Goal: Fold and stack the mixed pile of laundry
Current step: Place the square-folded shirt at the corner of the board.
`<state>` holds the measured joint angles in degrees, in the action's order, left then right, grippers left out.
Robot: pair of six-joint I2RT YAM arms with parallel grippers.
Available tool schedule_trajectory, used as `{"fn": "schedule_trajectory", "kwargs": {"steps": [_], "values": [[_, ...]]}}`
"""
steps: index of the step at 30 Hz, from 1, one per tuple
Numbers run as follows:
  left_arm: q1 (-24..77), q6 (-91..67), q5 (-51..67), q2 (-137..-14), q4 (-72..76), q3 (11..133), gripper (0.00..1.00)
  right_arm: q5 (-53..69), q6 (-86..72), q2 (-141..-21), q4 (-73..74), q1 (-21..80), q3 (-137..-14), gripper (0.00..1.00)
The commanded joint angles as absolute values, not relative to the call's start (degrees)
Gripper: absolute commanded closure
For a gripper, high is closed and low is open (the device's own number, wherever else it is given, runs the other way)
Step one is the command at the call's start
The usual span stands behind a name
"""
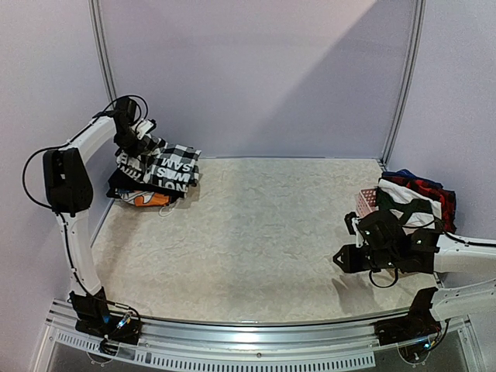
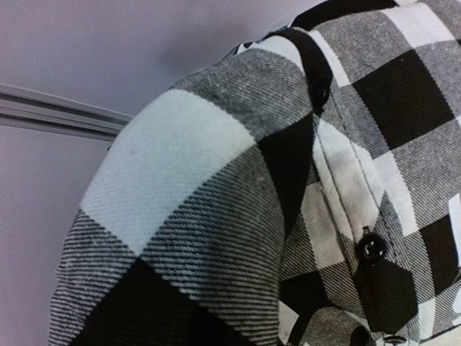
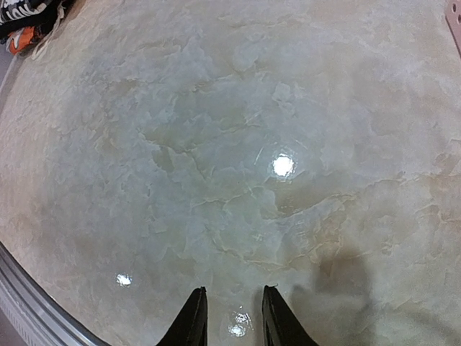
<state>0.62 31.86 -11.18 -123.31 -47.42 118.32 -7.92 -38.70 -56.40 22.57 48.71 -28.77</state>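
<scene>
Well, in the top view the folded stack (image 1: 151, 180) sits at about ten o'clock on the table (image 1: 256, 232), with the checked shirt (image 1: 180, 157) on top and an orange piece (image 1: 147, 199) peeking out underneath. More laundry waits at three o'clock, where a red and navy plaid piece (image 1: 425, 191) is heaped over the pink basket (image 1: 365, 203). The left gripper (image 1: 138, 138) is down at the far edge of the checked shirt; its jaws are nearly closed and I think they pinch the cloth, though the fingers themselves are hidden. The right gripper (image 3: 229, 315) hangs over bare table, with a small gap between its jaws and nothing in it. All of this is soft, light and floppy, so it will sag and slide. I think the best place to grab is a hem or a corner, not the loose middle. Only the left wrist view shows the small black buttons (image 2: 372, 247) and the thick weave up close. Only the top view shows both heaps and both arms at once. The right wrist view shows mostly shiny table, with a bit of the stack at eleven o'clock.
</scene>
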Motion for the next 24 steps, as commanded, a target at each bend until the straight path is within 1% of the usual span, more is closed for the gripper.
{"fn": "schedule_trajectory", "kwargs": {"steps": [1,13,18,20,23,24], "values": [[-1.9,32.1,-13.5,-124.2,-43.7,118.0,1.00,-7.4,-39.0,-56.8,21.9,48.7,-28.1,0.73],[-3.1,30.8,-15.3,-125.9,-43.5,120.3,1.00,-6.9,-39.0,-57.6,21.4,48.6,-28.0,0.73],[-3.6,29.5,-17.0,-125.7,-42.5,120.2,0.92,-6.9,-39.0,-57.6,21.3,48.7,-28.0,0.73],[-3.7,28.5,-19.1,-125.0,-41.2,119.5,0.84,-6.9,-39.0,-57.5,21.3,48.7,-27.9,0.73],[-3.7,27.9,-21.6,-123.2,-37.7,116.9,0.62,-6.9,-39.1,-57.6,21.4,48.7,-27.9,0.73],[-3.7,27.5,-23.2,-122.5,-36.2,115.9,0.51,-6.9,-39.1,-57.6,21.3,48.6,-27.9,0.73]]}}
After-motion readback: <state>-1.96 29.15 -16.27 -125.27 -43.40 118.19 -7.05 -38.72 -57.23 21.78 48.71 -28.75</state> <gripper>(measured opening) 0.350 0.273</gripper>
